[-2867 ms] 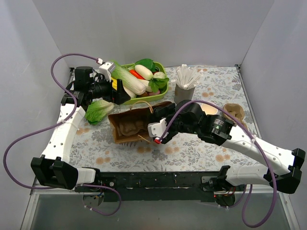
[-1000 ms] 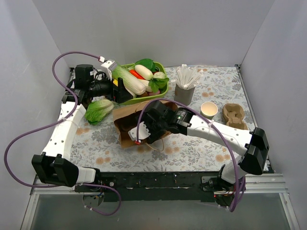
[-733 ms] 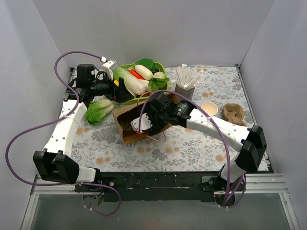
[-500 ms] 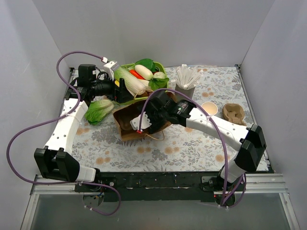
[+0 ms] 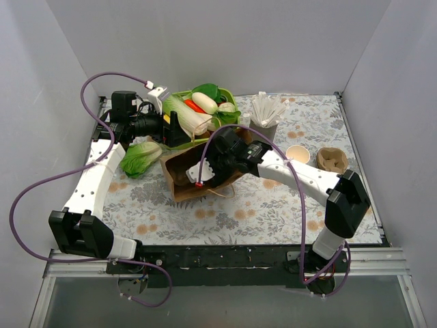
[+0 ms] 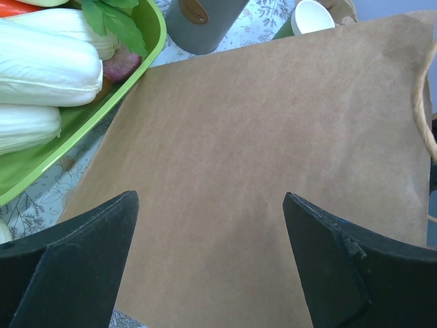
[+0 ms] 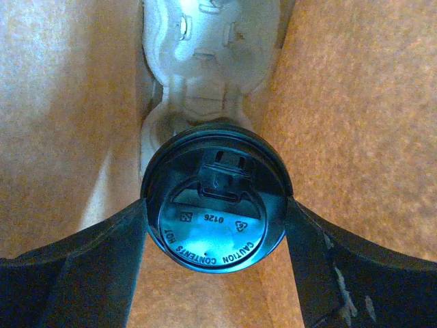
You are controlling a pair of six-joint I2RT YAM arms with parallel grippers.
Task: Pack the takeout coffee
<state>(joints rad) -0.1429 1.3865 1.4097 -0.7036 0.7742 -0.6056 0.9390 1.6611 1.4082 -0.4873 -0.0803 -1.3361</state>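
The right tool [image 7: 216, 203] grips the takeout coffee [image 7: 215, 222] at its black lid, deep inside the brown paper bag [image 7: 341, 102], probably to seat it in the pulp carrier [image 7: 208, 61] just beyond. Farther back, the left tool [image 6: 210, 197] is spread wide facing the bag's side, holding nothing, likely ready to steady it.

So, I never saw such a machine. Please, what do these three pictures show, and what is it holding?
It is two robot arms bolted to a table. One picture looks down from above; the other two come from cameras on each wrist. On the table lie a brown paper bag, a green tray of vegetables, a grey straw holder, a lidless cup and a cup carrier. The right arm reaches inside the bag, its jaws closed on the takeout coffee. The left arm has its jaws open, facing the bag.
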